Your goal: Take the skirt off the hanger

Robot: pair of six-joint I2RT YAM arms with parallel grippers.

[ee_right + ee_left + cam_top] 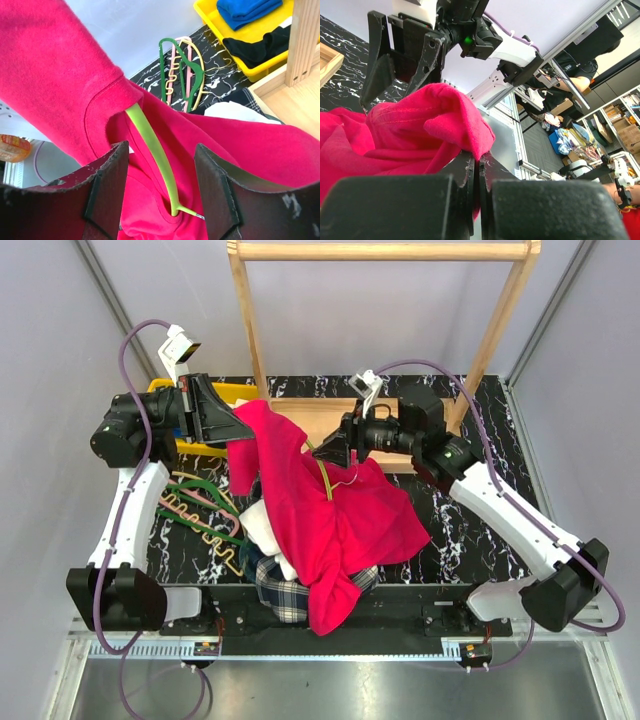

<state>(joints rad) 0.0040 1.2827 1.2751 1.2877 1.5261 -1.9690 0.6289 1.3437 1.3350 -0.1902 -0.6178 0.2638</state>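
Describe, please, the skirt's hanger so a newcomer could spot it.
Find the wooden rack at the back. The pink skirt is draped before it; the hanger is the lime-green strip poking from its folds, unlike the bare hangers lying flat to its left.

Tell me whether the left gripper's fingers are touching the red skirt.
Touching. The left wrist view shows a fold of the red skirt pinched in the slit between the shut fingers of the left gripper.
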